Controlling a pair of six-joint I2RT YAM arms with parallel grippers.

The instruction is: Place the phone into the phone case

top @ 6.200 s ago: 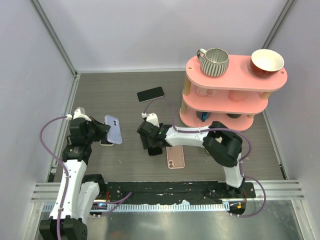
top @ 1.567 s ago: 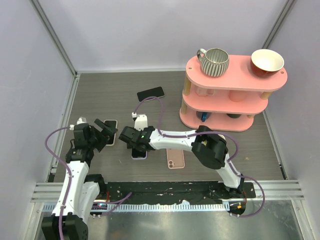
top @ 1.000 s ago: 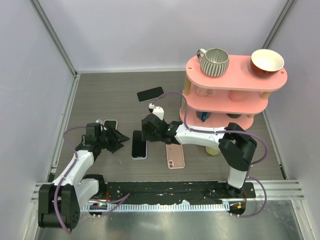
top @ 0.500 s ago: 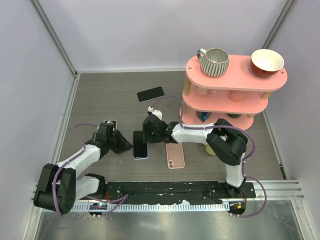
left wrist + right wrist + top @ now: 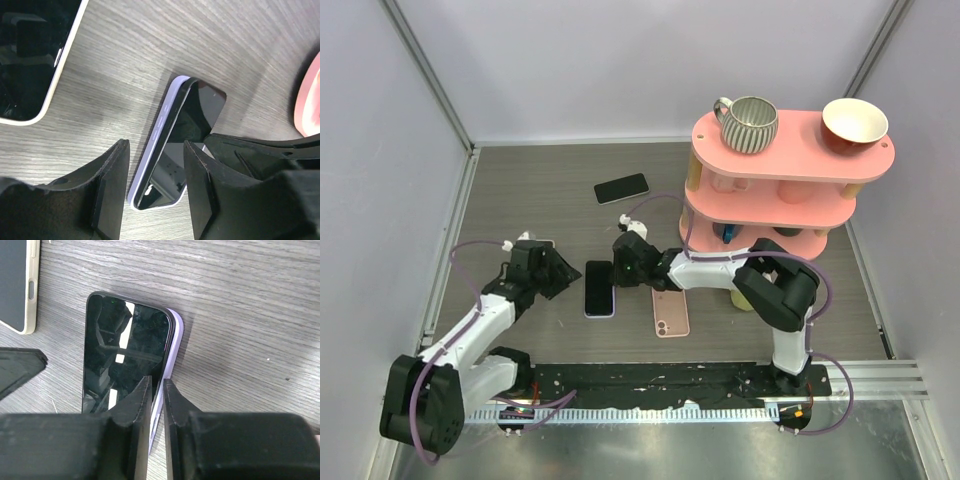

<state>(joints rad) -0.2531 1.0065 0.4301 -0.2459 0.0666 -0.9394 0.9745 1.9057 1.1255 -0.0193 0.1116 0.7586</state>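
The phone (image 5: 599,287) lies screen up in the lavender phone case (image 5: 159,131) on the table, left of centre. Its dark screen (image 5: 125,355) fills the case, whose rim (image 5: 175,340) shows along the right side. My left gripper (image 5: 565,283) is just left of it. Its open jaws (image 5: 155,192) straddle the phone's left edge without touching. My right gripper (image 5: 623,268) is at the phone's upper right. Its jaws (image 5: 156,405) are nearly closed with the case's right edge between them.
A cream-edged phone (image 5: 538,245) lies beside my left arm, a pink phone (image 5: 670,313) lies right of the cased one, and a black phone (image 5: 621,188) is farther back. The pink three-tier shelf (image 5: 770,190) carries a striped mug (image 5: 748,123) and a bowl (image 5: 854,123).
My right jaws have narrowed onto the case's right edge. The left jaws closed briefly, then opened again, and the left gripper came down toward the phone. The phone has stayed put.
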